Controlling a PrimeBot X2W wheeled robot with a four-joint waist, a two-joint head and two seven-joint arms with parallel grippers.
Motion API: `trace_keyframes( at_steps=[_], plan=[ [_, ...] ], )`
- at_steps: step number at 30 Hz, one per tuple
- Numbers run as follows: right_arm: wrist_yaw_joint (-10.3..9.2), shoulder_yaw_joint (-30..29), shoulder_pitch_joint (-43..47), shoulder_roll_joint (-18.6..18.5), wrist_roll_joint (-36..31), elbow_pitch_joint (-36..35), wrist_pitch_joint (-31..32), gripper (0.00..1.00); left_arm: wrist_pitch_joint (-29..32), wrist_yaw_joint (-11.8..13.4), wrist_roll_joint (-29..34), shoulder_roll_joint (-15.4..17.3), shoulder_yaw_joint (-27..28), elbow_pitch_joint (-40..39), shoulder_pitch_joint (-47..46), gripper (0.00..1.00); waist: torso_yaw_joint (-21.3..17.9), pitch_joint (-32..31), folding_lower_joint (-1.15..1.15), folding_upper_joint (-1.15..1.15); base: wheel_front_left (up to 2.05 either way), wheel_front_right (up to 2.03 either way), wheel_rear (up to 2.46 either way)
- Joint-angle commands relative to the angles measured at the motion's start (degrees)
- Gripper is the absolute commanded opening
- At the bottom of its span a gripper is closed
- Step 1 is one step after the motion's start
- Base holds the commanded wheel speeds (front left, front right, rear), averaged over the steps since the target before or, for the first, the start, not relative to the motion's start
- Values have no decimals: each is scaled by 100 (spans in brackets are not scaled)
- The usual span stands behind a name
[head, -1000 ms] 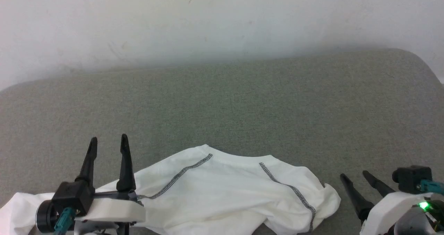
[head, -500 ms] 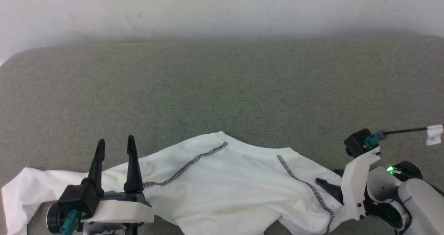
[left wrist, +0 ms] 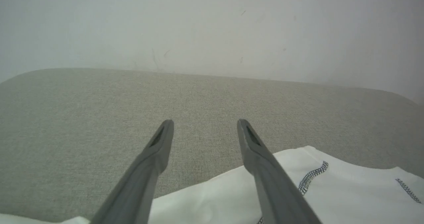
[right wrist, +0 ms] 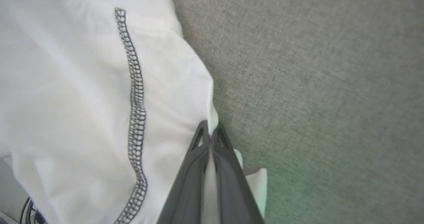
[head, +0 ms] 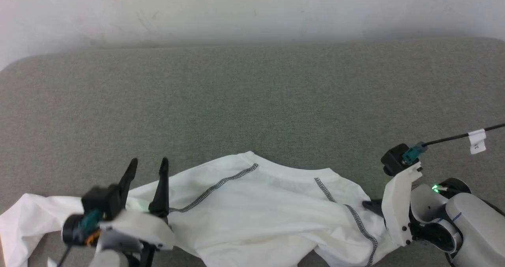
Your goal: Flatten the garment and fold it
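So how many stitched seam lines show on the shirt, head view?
2. One seam crosses the garment's left part beside the left gripper; the other seam runs down its right side toward the right gripper. Folds may hide more.

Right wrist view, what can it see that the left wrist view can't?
The right wrist view has the right end effector pinched shut on the edge of the shirt. The left wrist view has the left end effector spread open, plus a pale wall behind. Both share the white shirt with dark zigzag stitching and the grey cushion.
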Motion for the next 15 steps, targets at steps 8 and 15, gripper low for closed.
trace_keyframes(
  at_steps=[8, 15],
  plan=[
    [-5, -312, 68, 6, -149, -188, -720, 0, 2484, -564, -716, 816, -961, 558, -1338, 100, -230, -110, 0, 0, 0, 0, 0],
    [-5, -283, 80, 122, -118, -236, -721, 0, 3991, -580, -1722, 1537, -2179, 1391, -2176, 100, -479, 16, 0, 0, 0, 0, 0]
  ],
)
